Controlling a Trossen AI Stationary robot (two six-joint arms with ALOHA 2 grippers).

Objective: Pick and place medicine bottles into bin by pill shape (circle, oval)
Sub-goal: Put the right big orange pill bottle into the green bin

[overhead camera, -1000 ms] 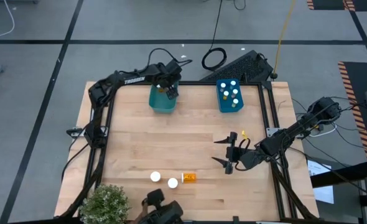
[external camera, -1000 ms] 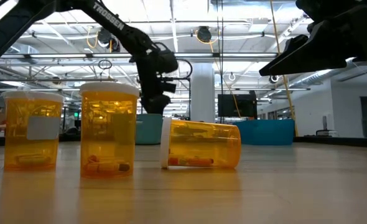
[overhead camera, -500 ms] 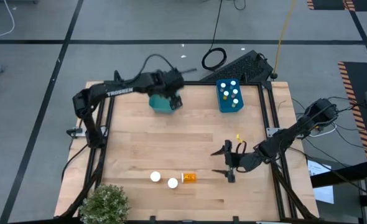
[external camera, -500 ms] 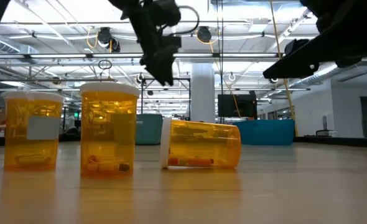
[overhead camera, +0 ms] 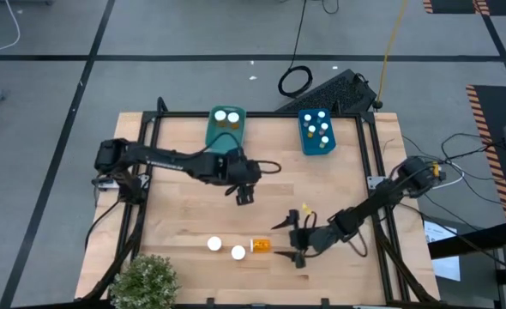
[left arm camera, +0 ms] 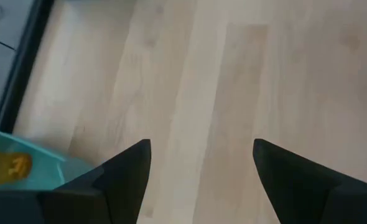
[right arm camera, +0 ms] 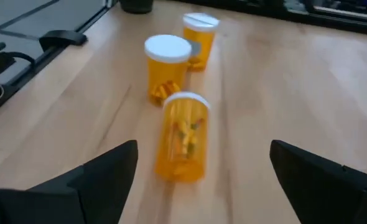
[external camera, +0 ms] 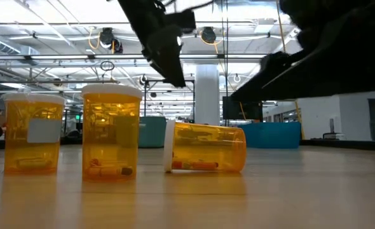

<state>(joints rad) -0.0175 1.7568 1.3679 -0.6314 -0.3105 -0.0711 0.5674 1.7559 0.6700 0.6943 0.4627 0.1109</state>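
lying sideways, white-capped translucent orange medicine bottle (overhead camera: 261, 245)

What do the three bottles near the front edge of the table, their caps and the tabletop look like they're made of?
The bottles look like translucent orange plastic with a glossy finish: pills show through the walls. Their caps look like opaque white plastic, smooth and matte. The tabletop looks like light wood in joined strips, with visible grain and a slight sheen.

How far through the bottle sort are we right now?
Done: two bottles sit in the teal bin, several in the blue bin. In hand: nothing; right gripper is open beside the tipped bottle, left gripper open mid-table. Left: that one plus two upright bottles.
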